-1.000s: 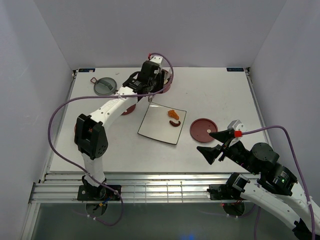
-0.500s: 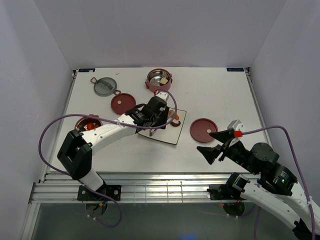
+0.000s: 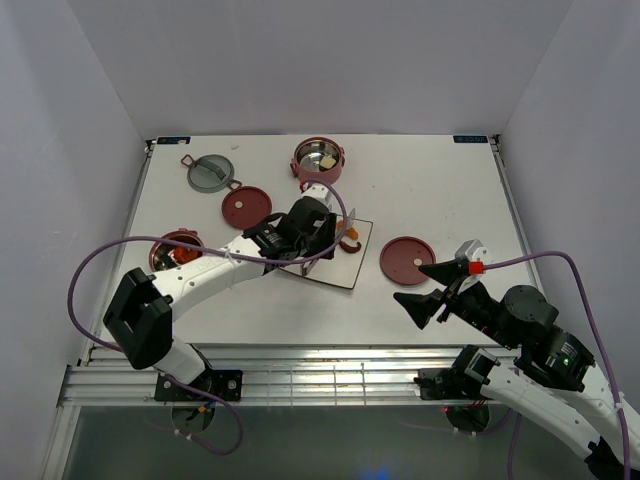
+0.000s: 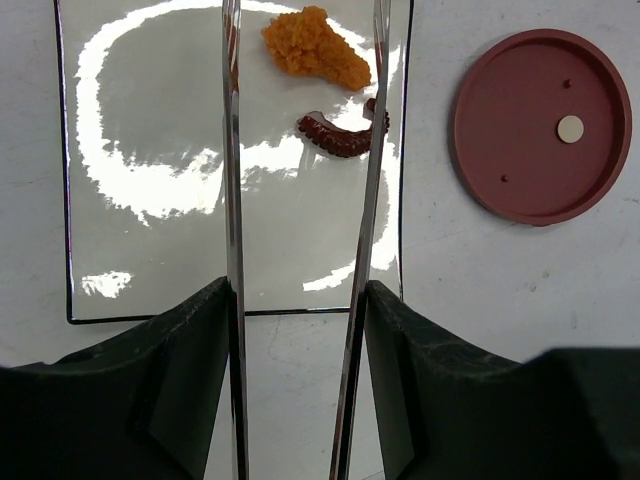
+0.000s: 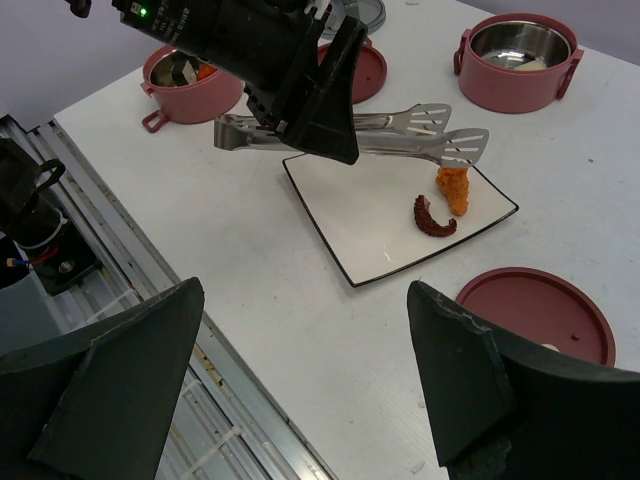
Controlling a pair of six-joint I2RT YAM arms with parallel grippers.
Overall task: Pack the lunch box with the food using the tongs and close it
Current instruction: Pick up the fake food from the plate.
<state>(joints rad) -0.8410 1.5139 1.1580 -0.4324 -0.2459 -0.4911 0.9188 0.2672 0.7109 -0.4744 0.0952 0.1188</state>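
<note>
Nearest, the right gripper (image 3: 410,283): black jaws spread wide, nothing between them, poised above the table (image 3: 450,190), matte white; just beyond it a disc lid (image 3: 407,260), flat, dusty red, round, lying apart from either bowl.

Mid-table, the square plate (image 4: 150,200): glossy, pale, dark-edged, strongly reflective; on its far right corner the remaining food, an orange piece (image 4: 315,47), crumbly and lumpy like a fried bit, and beside it a brown piece (image 4: 340,135), curled and ridged like a tentacle.

Over the plate, the left gripper (image 4: 297,300): clamped on the tongs (image 4: 232,150), thin polished steel, slotted spatula tips; the blades stood apart above the plate, the orange piece roughly between them, not yet pinched.

Step judged in hand: fetching the next piece from the plate; the next move would call for lowering the tips either side of the orange piece, squeezing gently on its rough surface, then carrying it to a bowl.

To the left, the left bowl (image 5: 185,100): red outside, an orange bit inside; farther, a second disc lid (image 3: 246,205); farthest, the far bowl (image 5: 515,85), shiny steel within, a pale bit inside, and the top lid (image 3: 210,171), grey-green; all lids off.
</note>
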